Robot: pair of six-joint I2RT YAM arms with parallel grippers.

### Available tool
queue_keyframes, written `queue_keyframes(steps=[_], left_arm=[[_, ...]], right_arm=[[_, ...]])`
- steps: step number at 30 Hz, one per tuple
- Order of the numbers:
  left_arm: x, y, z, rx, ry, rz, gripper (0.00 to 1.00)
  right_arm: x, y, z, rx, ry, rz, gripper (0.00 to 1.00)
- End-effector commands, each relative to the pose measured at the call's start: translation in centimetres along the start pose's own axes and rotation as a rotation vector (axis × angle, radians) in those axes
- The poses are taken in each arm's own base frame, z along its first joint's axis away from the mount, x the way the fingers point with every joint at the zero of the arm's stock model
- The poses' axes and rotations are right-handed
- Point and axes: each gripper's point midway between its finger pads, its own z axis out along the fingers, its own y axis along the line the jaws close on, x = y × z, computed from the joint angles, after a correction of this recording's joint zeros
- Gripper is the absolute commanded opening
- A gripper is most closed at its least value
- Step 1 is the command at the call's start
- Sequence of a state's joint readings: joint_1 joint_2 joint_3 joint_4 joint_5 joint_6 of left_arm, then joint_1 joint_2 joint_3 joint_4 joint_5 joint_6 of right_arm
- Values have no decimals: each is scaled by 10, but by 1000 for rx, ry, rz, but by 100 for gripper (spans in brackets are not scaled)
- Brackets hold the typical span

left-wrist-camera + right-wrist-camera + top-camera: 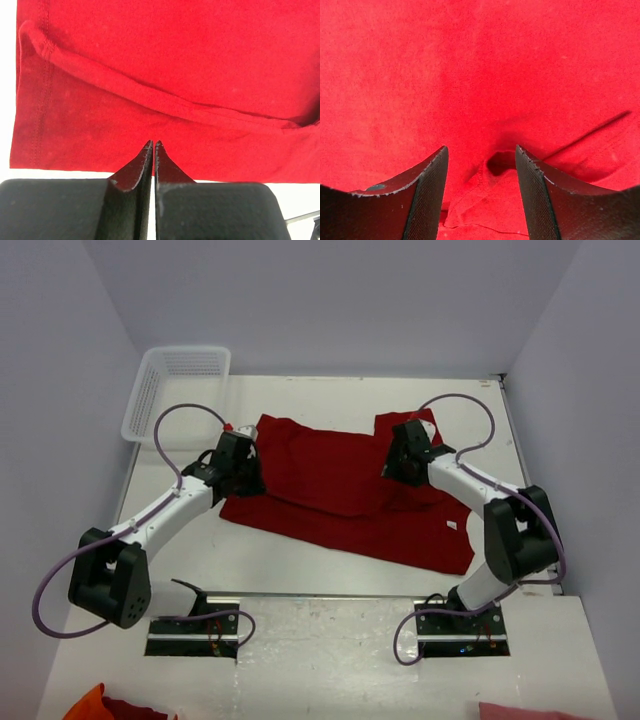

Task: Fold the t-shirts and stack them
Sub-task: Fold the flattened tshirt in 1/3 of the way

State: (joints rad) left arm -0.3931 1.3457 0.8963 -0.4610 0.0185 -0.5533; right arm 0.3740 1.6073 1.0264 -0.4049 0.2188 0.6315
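A dark red t-shirt (340,490) lies spread across the middle of the white table, partly folded over itself, with a small white neck label (452,527) near its right front. My left gripper (248,470) is at the shirt's left edge. In the left wrist view it (152,143) is shut, its tips over the cloth (175,60) just inside the hem, with nothing seen between them. My right gripper (398,458) is over the shirt's right part. In the right wrist view it (481,150) is open, its jaws standing on either side of a raised fold of cloth (495,195).
A white mesh basket (175,390) stands at the table's back left corner. Orange and red cloth (100,706) lies at the near left edge and pink cloth (530,712) at the near right. Grey walls close in the table on three sides.
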Motion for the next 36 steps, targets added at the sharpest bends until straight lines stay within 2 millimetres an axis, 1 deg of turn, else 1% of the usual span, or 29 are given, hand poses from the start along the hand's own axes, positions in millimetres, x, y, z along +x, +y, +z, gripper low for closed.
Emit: queue_keyframes(steps=[1, 2, 4, 5, 7, 8, 10, 11, 12, 13, 14, 15, 16, 17, 19, 21, 22, 24, 25, 26, 28, 29, 30, 32, 34, 36], left_arm=[[-1, 1, -7, 12, -24, 29, 3], [0, 2, -6, 7, -25, 27, 4], [1, 4, -4, -5, -18, 22, 4], [1, 9, 0, -35, -18, 20, 4], [-1, 8, 2, -39, -15, 25, 5], [0, 10, 7, -48, 1, 25, 6], [-3, 5, 11, -35, 6, 28, 8], [-1, 5, 17, -37, 23, 29, 9], [1, -1, 18, -5, 42, 30, 9], [-1, -5, 20, 6, 44, 27, 10], [1, -7, 24, 14, 57, 26, 9], [2, -12, 24, 43, 68, 23, 9], [1, -16, 24, 60, 64, 21, 5], [2, -19, 23, 75, 65, 22, 1], [6, -25, 21, 105, 73, 21, 0], [8, -33, 19, 140, 79, 31, 0], [10, -33, 18, 145, 82, 34, 0], [11, -37, 14, 168, 83, 48, 0], [10, -37, 11, 172, 77, 52, 0], [10, -36, 10, 170, 73, 58, 0], [9, -35, 8, 167, 66, 66, 0], [8, -35, 8, 167, 62, 69, 0], [9, -35, 9, 167, 66, 72, 0], [11, -35, 10, 167, 75, 71, 0], [14, -34, 13, 166, 87, 74, 0], [15, -33, 14, 166, 90, 79, 0]], right_arm=[[-27, -4, -20, 33, -91, -15, 57], [-29, -2, -30, 10, -107, -10, 57], [-25, -11, -40, 19, -114, -7, 57], [-32, -11, -56, -4, -154, 5, 58], [-29, -18, -68, -12, -175, -6, 58], [-29, -21, -82, -26, -190, -6, 58], [-25, -22, -93, -51, -184, -17, 57], [-19, -24, -94, -65, -174, -17, 55], [-15, -20, -100, -108, -171, -16, 54], [-14, -16, -102, -137, -176, -13, 52], [-7, -17, -98, -143, -161, -15, 50], [-5, -16, -96, -152, -154, -17, 29], [0, -11, -94, -177, -133, -15, 11], [4, -8, -90, -188, -114, -9, 0], [13, 2, -80, -227, -66, 16, 0], [21, 6, -71, -236, -31, 40, 0], [27, 5, -61, -219, 1, 41, 0], [30, 2, -54, -183, 22, 46, 0], [35, -1, -48, -166, 46, 30, 0], [36, -1, -45, -158, 51, 22, 2], [35, -3, -41, -144, 42, 13, 20], [36, -5, -36, -132, 42, 6, 31], [35, -6, -34, -121, 39, 0, 34], [34, -7, -27, -94, 52, -11, 36], [33, -8, -22, -78, 60, -17, 45], [32, -5, -18, -77, 64, -22, 49]])
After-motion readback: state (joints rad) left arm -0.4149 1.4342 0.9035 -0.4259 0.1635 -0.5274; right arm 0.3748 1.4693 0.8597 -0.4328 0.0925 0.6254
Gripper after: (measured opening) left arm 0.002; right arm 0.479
